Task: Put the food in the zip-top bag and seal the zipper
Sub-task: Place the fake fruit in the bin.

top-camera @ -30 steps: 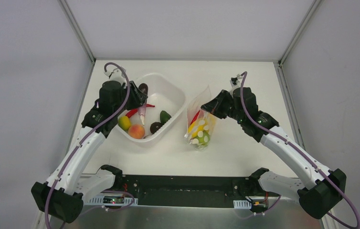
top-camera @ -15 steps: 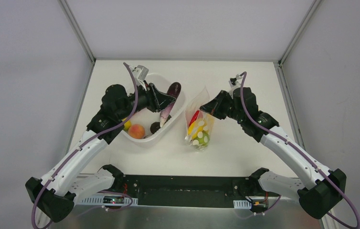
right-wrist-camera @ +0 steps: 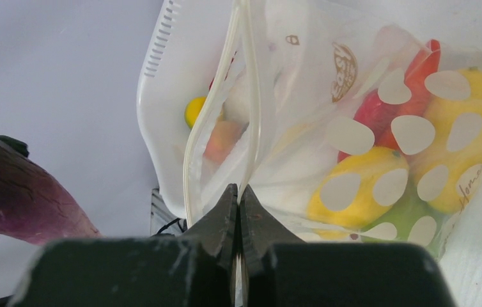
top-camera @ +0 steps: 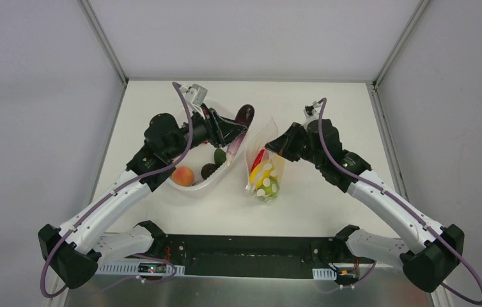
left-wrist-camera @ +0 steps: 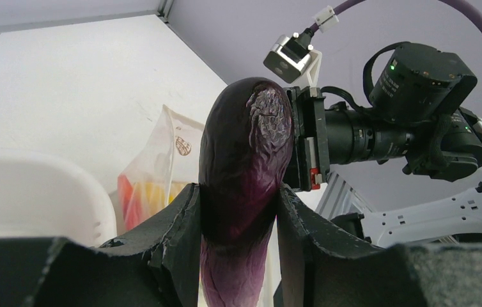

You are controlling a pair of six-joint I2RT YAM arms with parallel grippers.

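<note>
Left wrist: eggplant (left-wrist-camera: 241, 147) inside left tool (left-wrist-camera: 237, 198)

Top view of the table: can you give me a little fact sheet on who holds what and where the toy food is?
Left end effector: shut on a dark purple eggplant, raised near the bag's mouth
Right end effector: shut on one lip of the bag, holding it up
Bag mouth: open, zipper not sealed
In bag: yellow fruit, red piece, green fruit
In tub: peach, green piece, dark piece
</note>
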